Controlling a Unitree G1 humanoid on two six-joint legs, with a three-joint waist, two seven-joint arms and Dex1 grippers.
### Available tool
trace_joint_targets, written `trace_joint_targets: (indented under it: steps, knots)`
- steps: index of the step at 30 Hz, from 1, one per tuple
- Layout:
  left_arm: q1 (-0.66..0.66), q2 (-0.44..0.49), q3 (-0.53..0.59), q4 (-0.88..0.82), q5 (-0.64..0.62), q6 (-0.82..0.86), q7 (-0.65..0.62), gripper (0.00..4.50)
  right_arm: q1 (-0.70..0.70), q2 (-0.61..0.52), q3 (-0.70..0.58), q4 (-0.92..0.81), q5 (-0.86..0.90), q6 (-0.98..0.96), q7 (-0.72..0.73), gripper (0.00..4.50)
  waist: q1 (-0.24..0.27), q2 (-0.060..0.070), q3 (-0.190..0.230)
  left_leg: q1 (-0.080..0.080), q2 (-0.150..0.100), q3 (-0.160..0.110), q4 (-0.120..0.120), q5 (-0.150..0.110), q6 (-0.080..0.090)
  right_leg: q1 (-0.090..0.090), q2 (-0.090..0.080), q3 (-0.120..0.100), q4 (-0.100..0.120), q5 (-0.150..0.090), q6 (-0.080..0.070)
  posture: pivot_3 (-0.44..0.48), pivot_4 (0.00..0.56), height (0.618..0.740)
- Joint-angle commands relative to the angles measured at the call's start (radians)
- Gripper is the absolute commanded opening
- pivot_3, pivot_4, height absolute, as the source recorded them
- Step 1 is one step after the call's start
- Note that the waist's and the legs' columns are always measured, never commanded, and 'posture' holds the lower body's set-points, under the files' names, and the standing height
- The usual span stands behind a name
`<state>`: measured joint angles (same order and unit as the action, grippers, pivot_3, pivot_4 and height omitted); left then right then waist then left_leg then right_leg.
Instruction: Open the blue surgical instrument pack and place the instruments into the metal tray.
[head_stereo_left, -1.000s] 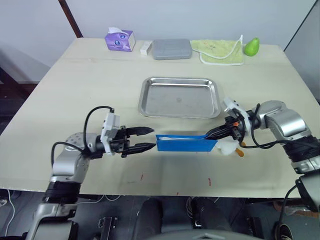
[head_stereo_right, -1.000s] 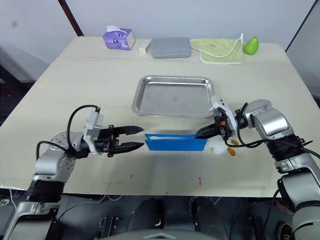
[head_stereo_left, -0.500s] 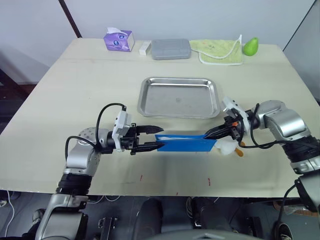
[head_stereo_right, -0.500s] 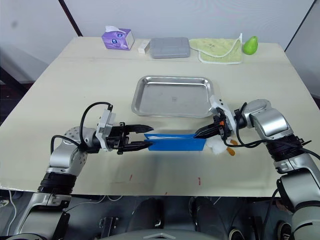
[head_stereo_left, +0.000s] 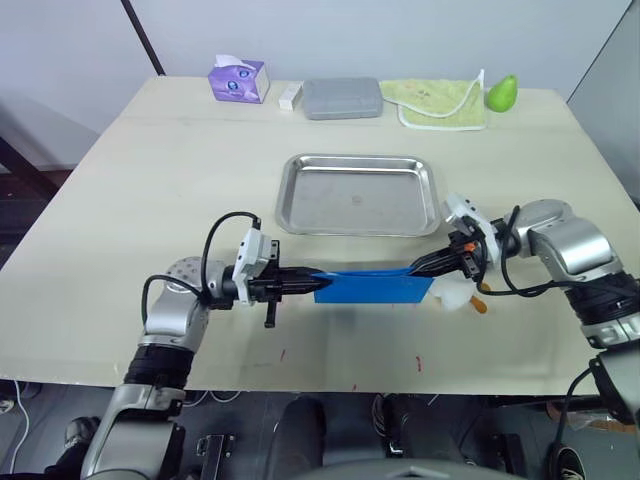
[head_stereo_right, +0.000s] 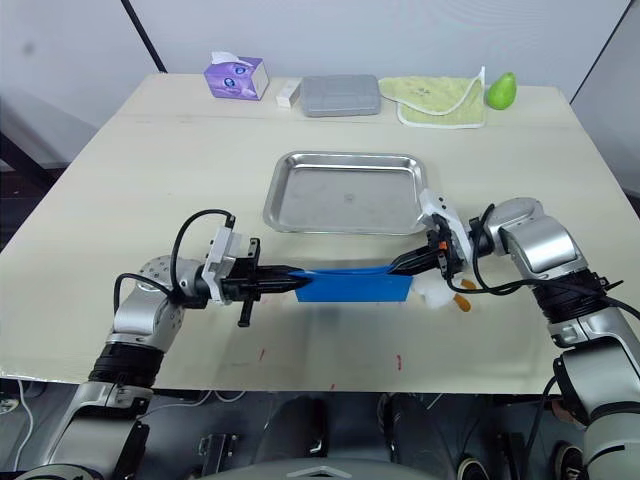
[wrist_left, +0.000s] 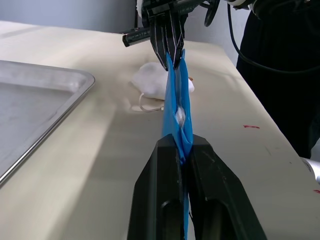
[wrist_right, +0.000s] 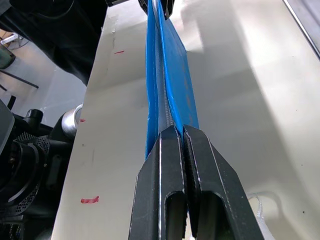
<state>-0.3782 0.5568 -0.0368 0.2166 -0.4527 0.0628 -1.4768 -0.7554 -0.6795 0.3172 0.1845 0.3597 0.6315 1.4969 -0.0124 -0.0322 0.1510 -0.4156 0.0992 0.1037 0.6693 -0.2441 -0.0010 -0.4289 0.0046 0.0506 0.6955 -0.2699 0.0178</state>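
The blue surgical instrument pack (head_stereo_left: 372, 287) stands on its long edge on the table, folded shut, just in front of the metal tray (head_stereo_left: 360, 195), which is empty. My left gripper (head_stereo_left: 312, 281) is shut on the pack's left end; in the left wrist view its fingers (wrist_left: 160, 165) pinch the blue fabric (wrist_left: 175, 95). My right gripper (head_stereo_left: 415, 271) is shut on the pack's right end, seen up close in the right wrist view (wrist_right: 180, 131) with the pack (wrist_right: 170, 60) running away from it. The instruments are hidden inside the pack.
A white wad with an orange bit (head_stereo_left: 457, 295) lies under my right gripper. Along the table's far edge sit a purple tissue box (head_stereo_left: 240, 79), a small white block (head_stereo_left: 291, 96), a grey hard case (head_stereo_left: 343, 98), a green cloth (head_stereo_left: 440, 103) and a green pear-shaped thing (head_stereo_left: 502, 93).
My left gripper has moved right to the pack's left end and closed on it. The right gripper has kept its hold on the right end.
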Motion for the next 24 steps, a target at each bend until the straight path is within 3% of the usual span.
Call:
trace_joint_targets:
  steps: [1,5,7,9,12,15,24]
  knots:
    - [-0.007,-0.013,-0.006,-0.007,-0.001,-0.031,-0.014,0.08,0.024,0.014,0.012,-0.028,-0.011,0.014,-0.02,0.0,0.0,0.0,0.0,0.0,0.0,0.0,0.0,0.0,0.0,0.0,0.0,0.0,0.0,0.0,0.0,0.0,0.15,0.74]
    - [-0.003,0.001,0.006,0.02,0.001,-0.059,-0.027,0.08,0.032,0.038,-0.037,-0.018,-0.006,-0.002,-0.077,0.0,-0.002,0.0,0.0,0.0,0.0,0.0,0.0,0.0,0.0,0.0,0.0,0.0,0.0,0.0,0.0,0.0,0.15,0.74]
    - [0.001,0.013,0.012,0.033,0.007,-0.076,-0.031,0.0,0.054,0.026,-0.083,-0.046,0.017,-0.025,-0.074,0.6,-0.003,0.0,0.0,0.0,0.0,0.0,0.0,0.0,0.0,0.0,0.0,0.0,0.0,0.0,0.0,0.0,0.15,0.74]
    - [0.005,0.02,0.019,0.039,0.005,-0.082,-0.03,0.0,0.086,-0.002,-0.144,-0.101,0.061,0.0,-0.08,1.41,-0.001,0.0,0.0,0.0,0.0,0.0,0.0,0.0,0.0,0.0,0.0,0.0,0.0,0.0,0.0,0.0,0.15,0.74]
    - [0.012,0.028,0.026,0.044,0.003,-0.087,-0.029,0.0,0.161,-0.072,-0.258,-0.212,0.132,0.026,-0.085,3.03,0.0,0.001,0.001,-0.001,0.0,0.0,0.0,0.0,0.0,0.0,0.0,0.0,0.0,0.0,0.0,0.0,0.15,0.74]
    - [0.018,0.034,0.034,0.044,-0.001,-0.088,-0.022,0.0,0.313,-0.172,-0.449,-0.372,0.223,0.005,-0.073,4.48,0.004,0.001,0.001,-0.001,0.0,-0.001,0.0,0.0,0.0,0.0,-0.001,0.0,0.0,0.0,0.0,0.0,0.15,0.74]
    - [0.012,0.051,0.043,0.058,-0.003,-0.085,-0.033,0.0,0.646,-0.31,-0.836,-0.64,0.387,0.114,-0.167,4.48,-0.004,0.002,0.0,0.0,0.0,-0.003,-0.001,0.0,0.0,0.001,0.001,0.0,0.0,0.0,0.0,0.0,0.15,0.74]
